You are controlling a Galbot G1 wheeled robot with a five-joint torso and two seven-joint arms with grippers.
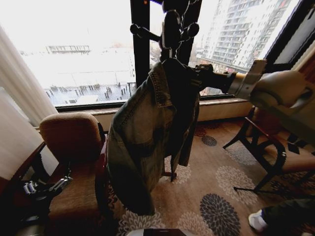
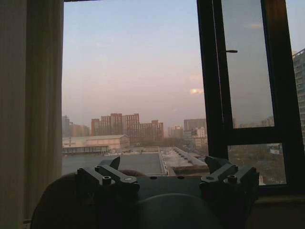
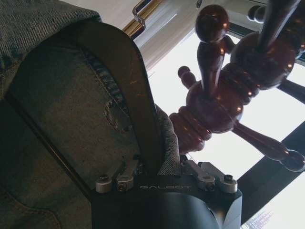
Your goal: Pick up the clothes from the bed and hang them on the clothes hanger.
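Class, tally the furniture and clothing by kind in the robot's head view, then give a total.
Light-blue denim jacket: 1
Dark turned-wood coat stand: 1
Brown upholstered armchair: 1
Dark-framed wooden chair: 1
Total: 4

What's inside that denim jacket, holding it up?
A black hanger sits inside the denim jacket, gripped by the right pincer beside the wooden coat stand. Its hook is bare.

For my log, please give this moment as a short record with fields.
jacket: light-blue denim jacket hanging beside the wooden coat stand by the window
right gripper: right gripper at the jacket's collar, shut on the black hanger
left gripper: left gripper low beside the armchair, open
floor: patterned carpet
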